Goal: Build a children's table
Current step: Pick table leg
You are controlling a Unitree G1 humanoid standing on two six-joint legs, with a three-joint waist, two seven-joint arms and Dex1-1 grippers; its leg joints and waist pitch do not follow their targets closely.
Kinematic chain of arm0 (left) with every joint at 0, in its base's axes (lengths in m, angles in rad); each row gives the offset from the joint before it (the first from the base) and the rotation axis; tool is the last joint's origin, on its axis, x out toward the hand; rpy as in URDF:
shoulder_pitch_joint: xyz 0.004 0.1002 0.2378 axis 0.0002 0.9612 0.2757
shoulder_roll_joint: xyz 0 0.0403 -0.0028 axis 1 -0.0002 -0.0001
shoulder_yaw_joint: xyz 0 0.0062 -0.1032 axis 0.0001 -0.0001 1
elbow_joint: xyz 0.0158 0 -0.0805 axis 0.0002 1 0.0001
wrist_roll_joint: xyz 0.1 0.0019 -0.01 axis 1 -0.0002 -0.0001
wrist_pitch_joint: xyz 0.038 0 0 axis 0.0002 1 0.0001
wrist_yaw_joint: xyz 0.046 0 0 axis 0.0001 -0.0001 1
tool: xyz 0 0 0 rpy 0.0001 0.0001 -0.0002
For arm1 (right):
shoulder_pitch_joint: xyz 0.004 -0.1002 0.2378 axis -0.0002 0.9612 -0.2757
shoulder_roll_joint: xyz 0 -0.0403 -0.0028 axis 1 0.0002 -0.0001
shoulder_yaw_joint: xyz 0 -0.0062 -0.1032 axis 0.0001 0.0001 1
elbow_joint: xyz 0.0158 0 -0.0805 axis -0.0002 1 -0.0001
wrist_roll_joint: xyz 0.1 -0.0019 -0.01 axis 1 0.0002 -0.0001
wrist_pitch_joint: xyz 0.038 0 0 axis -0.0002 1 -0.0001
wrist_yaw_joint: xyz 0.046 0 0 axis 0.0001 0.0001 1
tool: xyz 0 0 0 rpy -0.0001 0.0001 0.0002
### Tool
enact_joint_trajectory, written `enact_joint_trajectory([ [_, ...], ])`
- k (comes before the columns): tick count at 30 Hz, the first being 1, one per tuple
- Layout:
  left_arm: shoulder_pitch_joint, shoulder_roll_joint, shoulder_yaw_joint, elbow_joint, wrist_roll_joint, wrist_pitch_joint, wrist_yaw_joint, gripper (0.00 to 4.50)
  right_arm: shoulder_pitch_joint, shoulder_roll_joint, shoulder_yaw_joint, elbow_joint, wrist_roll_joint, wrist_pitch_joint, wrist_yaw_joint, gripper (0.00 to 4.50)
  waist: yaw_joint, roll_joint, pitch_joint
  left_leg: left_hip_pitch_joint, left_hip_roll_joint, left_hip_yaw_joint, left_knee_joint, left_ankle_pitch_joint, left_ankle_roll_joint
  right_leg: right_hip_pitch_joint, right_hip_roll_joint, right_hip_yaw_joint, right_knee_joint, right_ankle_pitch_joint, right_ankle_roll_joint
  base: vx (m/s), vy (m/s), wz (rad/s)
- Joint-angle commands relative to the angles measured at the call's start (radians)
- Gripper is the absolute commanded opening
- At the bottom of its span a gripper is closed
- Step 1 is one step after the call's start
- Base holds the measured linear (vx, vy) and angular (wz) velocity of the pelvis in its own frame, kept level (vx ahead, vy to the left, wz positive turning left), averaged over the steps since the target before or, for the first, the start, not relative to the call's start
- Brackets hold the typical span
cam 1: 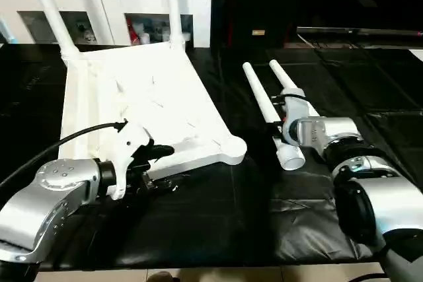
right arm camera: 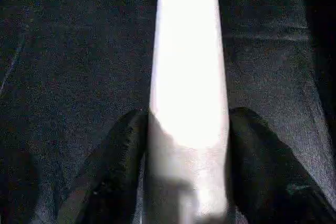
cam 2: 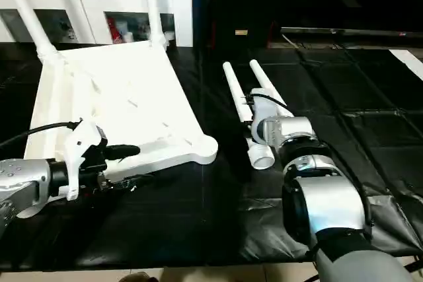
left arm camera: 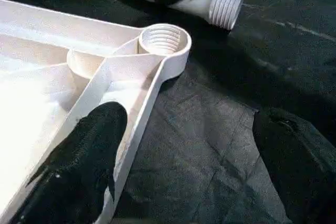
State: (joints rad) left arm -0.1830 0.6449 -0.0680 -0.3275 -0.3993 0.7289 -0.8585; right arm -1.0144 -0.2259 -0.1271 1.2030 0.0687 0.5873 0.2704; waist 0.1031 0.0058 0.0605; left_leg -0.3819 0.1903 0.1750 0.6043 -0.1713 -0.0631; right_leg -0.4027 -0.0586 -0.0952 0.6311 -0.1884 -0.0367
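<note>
The children's table top [cam 1: 142,97] lies upside down on the black cloth, ribs up. Two white legs [cam 1: 53,18] [cam 1: 173,4] stand in its far corners. Its near right corner socket [left arm camera: 163,39] is empty, threads showing. My left gripper [cam 1: 155,166] is open at the top's near rim. One finger [left arm camera: 89,156] lies over the ribbed inside, the other [left arm camera: 294,150] over the cloth outside. Two loose legs [cam 1: 261,94] lie side by side right of the top. My right gripper [cam 1: 285,127] is shut on one of them, its fingers [right arm camera: 113,166] pressing both sides near the threaded end [cam 1: 291,156].
A white cabinet [cam 1: 106,1] with glass-fronted shelves stands behind the table top. Black cloth [cam 1: 218,216] covers the work surface from the front edge to the right side. A dark low stand [cam 1: 357,31] sits at the far right.
</note>
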Motion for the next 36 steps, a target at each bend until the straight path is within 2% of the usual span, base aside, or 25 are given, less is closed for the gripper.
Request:
enact_joint_trajectory([
  [1,-0.017,-0.003,-0.009,0.008,-0.001,-0.003,0.003,4.36,-0.006,-0.005,-0.01,0.025,0.003,0.018,0.006,2.09,0.001,0.008,-0.071,0.018,0.039,-0.013,-0.064,-0.217,-0.037,0.05,-0.085,0.063,-0.073,-0.23,-0.168,0.0,0.0,0.0],
  [3,-0.015,-0.006,-0.011,0.007,0.0,-0.006,0.008,4.36,-0.002,-0.01,-0.018,0.027,0.012,0.019,0.005,2.01,0.001,0.004,-0.071,0.018,0.039,-0.014,-0.064,-0.212,-0.036,0.05,-0.086,0.062,-0.072,-0.231,-0.168,0.0,0.0,0.0],
  [6,-0.015,-0.008,-0.012,0.006,0.0,-0.004,0.011,4.36,0.002,-0.012,-0.019,0.027,0.015,0.018,0.005,1.85,0.002,0.005,-0.071,0.017,0.039,-0.013,-0.064,-0.207,-0.034,0.049,-0.085,0.062,-0.072,-0.228,-0.168,0.0,0.0,0.0],
  [17,-0.021,-0.013,-0.004,0.019,0.004,-0.002,0.028,4.36,0.011,-0.016,-0.064,0.02,0.048,-0.001,-0.012,1.82,0.003,0.005,-0.072,0.017,0.038,-0.013,-0.063,-0.212,-0.034,0.05,-0.085,0.061,-0.073,-0.237,-0.162,0.0,0.0,0.0],
  [18,-0.036,-0.024,0.001,0.037,0.005,-0.003,0.039,4.36,0.019,-0.018,-0.101,0.0,0.081,-0.022,-0.012,1.82,0.003,0.007,-0.072,0.017,0.038,-0.013,-0.063,-0.211,-0.034,0.049,-0.085,0.061,-0.073,-0.233,-0.162,0.0,0.0,0.0],
  [19,-0.036,-0.024,0.001,0.037,0.005,-0.003,0.039,4.36,0.019,-0.018,-0.101,0.0,0.081,-0.022,-0.012,1.82,0.003,0.005,-0.072,0.018,0.038,-0.012,-0.063,-0.212,-0.032,0.049,-0.085,0.062,-0.075,-0.232,-0.159,0.0,0.0,0.0],
  [21,-0.061,-0.047,0.017,0.064,0.002,0.0,0.065,4.36,0.036,-0.017,-0.152,-0.037,0.135,-0.03,0.009,1.82,0.004,0.01,-0.073,0.018,0.038,-0.012,-0.063,-0.211,-0.031,0.05,-0.082,0.061,-0.074,-0.214,-0.158,0.0,0.0,0.0],
  [24,-0.07,-0.057,0.025,0.073,-0.001,0.0,0.075,4.36,0.044,-0.016,-0.163,-0.053,0.15,-0.034,0.025,1.82,0.007,0.008,-0.076,0.017,0.038,-0.013,-0.061,-0.198,-0.029,0.052,-0.084,0.06,-0.071,-0.191,-0.17,0.0,0.0,0.0],
  [26,-0.106,-0.106,0.061,0.107,-0.022,0.006,0.124,4.36,0.076,-0.005,-0.222,-0.141,0.222,-0.056,0.075,1.82,0.009,0.015,-0.075,0.016,0.036,-0.011,-0.059,-0.197,-0.023,0.054,-0.083,0.062,-0.075,-0.183,-0.164,0.0,0.0,0.0],
  [27,-0.145,-0.156,0.077,0.141,-0.025,0.0,0.174,4.36,0.117,0.015,-0.268,-0.257,0.292,-0.08,0.135,1.82,0.011,0.012,-0.077,0.017,0.037,-0.01,-0.059,-0.191,-0.015,0.055,-0.082,0.062,-0.076,-0.169,-0.159,0.0,0.0,0.0],
  [28,-0.153,-0.166,0.079,0.148,-0.025,-0.001,0.185,4.36,0.127,0.021,-0.278,-0.285,0.309,-0.087,0.151,1.82,0.011,0.012,-0.077,0.017,0.037,-0.01,-0.059,-0.191,-0.015,0.055,-0.082,0.062,-0.076,-0.169,-0.159,0.0,0.0,0.0],
  [29,-0.167,-0.183,0.08,0.161,-0.022,-0.004,0.202,4.36,0.146,0.033,-0.29,-0.338,0.337,-0.091,0.178,1.82,0.015,0.009,-0.082,0.015,0.04,-0.016,-0.061,-0.168,-0.005,0.058,-0.084,0.059,-0.068,-0.14,-0.161,0.0,0.0,0.0],
  [30,-0.193,-0.219,0.088,0.182,-0.026,-0.003,0.232,4.36,0.179,0.048,-0.294,-0.427,0.384,-0.049,0.223,1.82,0.014,0.006,-0.079,0.014,0.038,-0.014,-0.062,-0.164,0.006,0.058,-0.081,0.058,-0.071,-0.135,-0.162,0.0,0.0,0.0],
  [31,-0.218,-0.255,0.104,0.199,-0.038,0.008,0.267,4.36,0.212,0.065,-0.289,-0.51,0.426,-0.015,0.266,1.82,0.016,-0.003,-0.079,0.015,0.04,-0.013,-0.062,-0.162,0.011,0.06,-0.083,0.059,-0.073,-0.136,-0.158,0.0,0.0,0.0],
  [32,-0.218,-0.255,0.104,0.199,-0.038,0.008,0.267,4.36,0.212,0.065,-0.289,-0.51,0.426,-0.015,0.266,1.82,0.022,0.002,-0.083,0.017,0.041,-0.015,-0.06,-0.146,0.018,0.06,-0.087,0.059,-0.069,-0.127,-0.159,0.0,0.0,0.0],
  [33,-0.248,-0.299,0.127,0.221,-0.061,0.022,0.304,4.43,0.246,0.08,-0.281,-0.593,0.473,0.034,0.313,1.82,0.019,-0.002,-0.081,0.011,0.039,-0.016,-0.063,-0.138,0.018,0.062,-0.086,0.056,-0.071,-0.145,-0.163,0.0,0.0,0.0],
  [34,-0.248,-0.299,0.127,0.221,-0.061,0.022,0.304,4.47,0.246,0.08,-0.281,-0.593,0.473,0.034,0.313,1.82,0.02,-0.002,-0.079,0.012,0.037,-0.013,-0.062,-0.139,0.021,0.061,-0.084,0.058,-0.076,-0.152,-0.156,0.0,0.0,0.0],
  [35,-0.298,-0.36,0.159,0.251,-0.091,0.025,0.354,4.5,0.302,0.1,-0.251,-0.707,0.531,0.077,0.379,1.82,0.022,-0.007,-0.077,0.013,0.034,-0.01,-0.06,-0.139,0.026,0.061,-0.084,0.06,-0.081,-0.167,-0.148,0.0,0.0,0.0],
  [36,-0.324,-0.389,0.176,0.262,-0.115,0.033,0.373,4.5,0.331,0.109,-0.232,-0.76,0.558,0.099,0.41,1.82,0.03,-0.003,-0.081,0.014,0.038,-0.012,-0.059,-0.133,0.032,0.061,-0.089,0.06,-0.083,-0.17,-0.143,0.0,0.0,0.0],
])
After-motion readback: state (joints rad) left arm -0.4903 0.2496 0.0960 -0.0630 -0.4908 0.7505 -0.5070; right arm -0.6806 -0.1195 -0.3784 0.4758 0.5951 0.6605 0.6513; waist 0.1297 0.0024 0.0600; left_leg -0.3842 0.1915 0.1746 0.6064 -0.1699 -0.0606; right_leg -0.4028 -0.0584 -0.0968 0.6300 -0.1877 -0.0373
